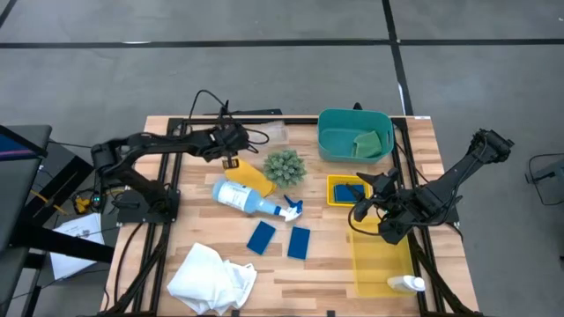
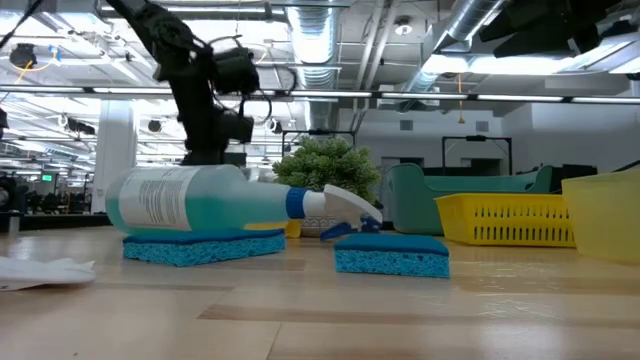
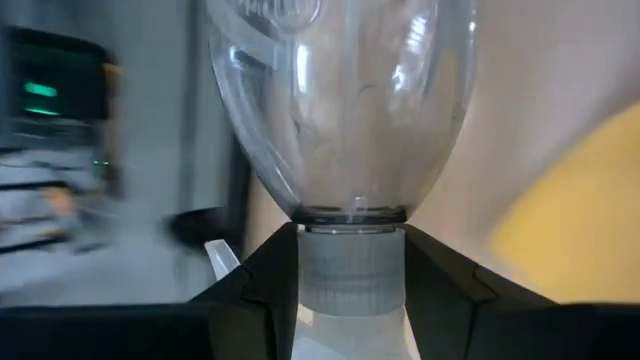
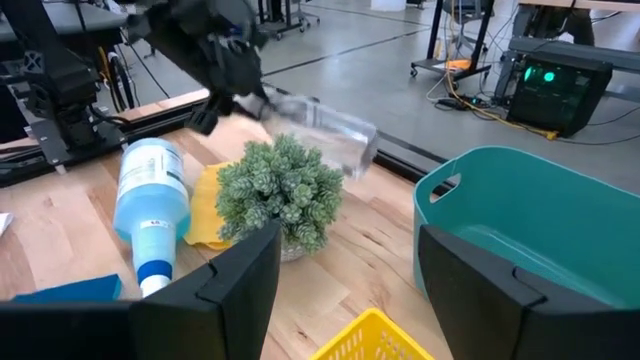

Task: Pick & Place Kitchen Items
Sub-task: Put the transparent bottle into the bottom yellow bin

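Observation:
A clear plastic bottle (image 1: 273, 132) with a white cap is at the table's far edge, with my left gripper (image 1: 243, 139) shut on it. The spray bottle (image 1: 251, 201) lies on its side at mid table, a yellow cloth-like thing just behind it. Two blue sponges (image 1: 261, 237) (image 1: 299, 242) lie flat nearer the front. The white cloth (image 1: 211, 277) lies crumpled at the front left. A green sponge (image 1: 368, 143) sits in the teal bin (image 1: 339, 123). My right gripper (image 1: 368, 189) hovers open over the yellow basket (image 1: 333, 195), which holds a blue sponge (image 1: 351, 191). My left gripper pinches the clear bottle's white capped neck (image 3: 350, 250) between its two fingers (image 3: 270, 290), one on each side. The fingers come from the table's left, slanting down. The bottle's body (image 4: 330, 130) sticks out beyond the fingertips and looks lifted clear of the table.
The spiky green plant ball (image 1: 284, 167) stands between the spray bottle and the teal bin. A see-through yellow bin (image 1: 381, 260) and a small white bottle (image 1: 405, 283) are at the front right. There is bare wood along the left side of the table.

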You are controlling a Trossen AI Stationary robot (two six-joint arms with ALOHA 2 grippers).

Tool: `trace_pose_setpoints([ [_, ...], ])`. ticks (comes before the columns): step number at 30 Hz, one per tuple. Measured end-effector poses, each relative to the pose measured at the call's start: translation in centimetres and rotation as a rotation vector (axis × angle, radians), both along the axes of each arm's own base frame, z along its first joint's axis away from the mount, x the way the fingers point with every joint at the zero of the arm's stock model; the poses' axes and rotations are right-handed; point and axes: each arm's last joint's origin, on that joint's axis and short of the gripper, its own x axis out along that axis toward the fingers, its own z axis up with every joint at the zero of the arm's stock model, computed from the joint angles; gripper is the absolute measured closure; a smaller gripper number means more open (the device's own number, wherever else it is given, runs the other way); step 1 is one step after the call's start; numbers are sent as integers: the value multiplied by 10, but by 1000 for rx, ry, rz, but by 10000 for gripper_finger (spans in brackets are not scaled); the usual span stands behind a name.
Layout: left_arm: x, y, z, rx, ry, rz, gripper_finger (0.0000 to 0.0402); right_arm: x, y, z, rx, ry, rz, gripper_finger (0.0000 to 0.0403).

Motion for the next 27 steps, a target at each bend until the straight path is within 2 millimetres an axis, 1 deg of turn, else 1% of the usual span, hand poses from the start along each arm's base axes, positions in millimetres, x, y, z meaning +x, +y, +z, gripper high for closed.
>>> trace_pose_setpoints([
  [4, -4, -8, 20, 145, 80, -37, 271, 0, 0, 0, 1, -1, 0, 175],
  [8, -8, -17, 30, 230, 233, -130, 271, 0, 0, 0, 1, -1, 0, 175],
  [12, -7, -26, 35, 335, 437, -215, 271, 0, 0, 0, 1, 0, 2, 175],
  [17, -5, -36, 39, 468, 732, -286, 271, 0, 0, 0, 2, 1, 3, 175],
  [20, -7, -40, 45, 469, 780, -320, 271, 0, 0, 0, 1, 1, 3, 175],
  [24, -16, -48, 53, 430, 860, -383, 271, 0, 0, 0, 0, 3, 3, 175],
  [27, -25, -54, 68, 417, 870, -415, 271, 0, 0, 0, -9, 10, 6, 175],
])
